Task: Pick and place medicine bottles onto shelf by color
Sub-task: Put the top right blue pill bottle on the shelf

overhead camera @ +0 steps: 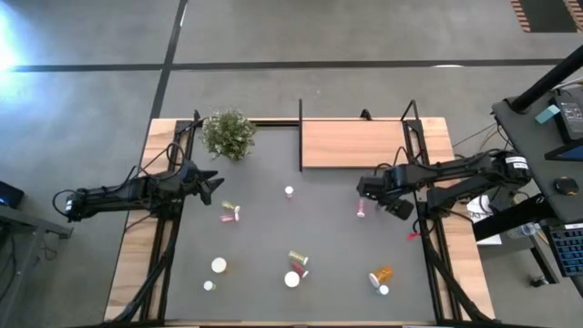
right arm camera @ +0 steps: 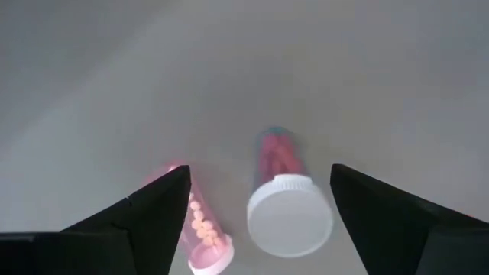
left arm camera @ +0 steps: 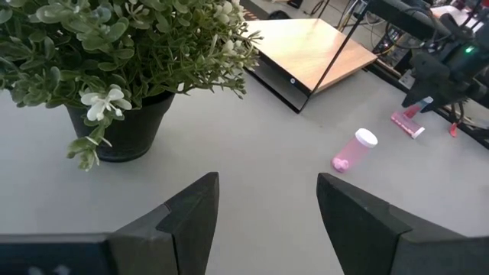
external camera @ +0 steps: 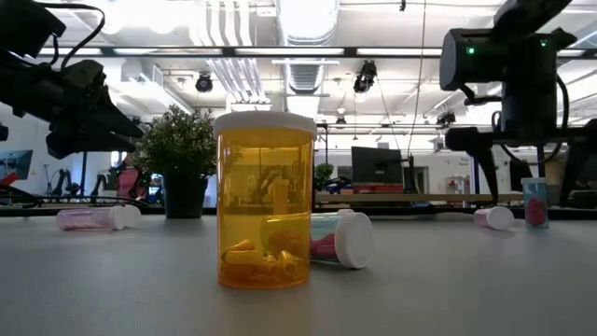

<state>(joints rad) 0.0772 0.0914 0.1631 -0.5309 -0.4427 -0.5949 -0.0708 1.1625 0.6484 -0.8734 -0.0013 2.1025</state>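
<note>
My right gripper (right arm camera: 260, 221) hangs open, pointing down, over two small bottles near the shelf's front right corner: a pink bottle (right arm camera: 200, 221) lying on its side and a white-capped pink bottle (right arm camera: 286, 202) with its cap toward the camera. Both show between the fingers, untouched. In the high view they read as one pink spot (overhead camera: 362, 208). The wooden shelf (overhead camera: 351, 144) lies at the far edge. My left gripper (left arm camera: 267, 221) waits open near the plant, holding nothing. Other bottles lie scattered: pink (overhead camera: 230, 213), white-capped (overhead camera: 289, 192), yellow-green (overhead camera: 298, 259), orange (overhead camera: 381, 276).
A potted green plant (overhead camera: 228, 134) stands at the far left, beside the shelf's black posts (overhead camera: 301, 137). White bottles (overhead camera: 219, 265) lie near the front left. An orange bottle (external camera: 265, 201) stands right in front of the low camera. Bare grey tabletop (overhead camera: 328, 228) lies mid-table.
</note>
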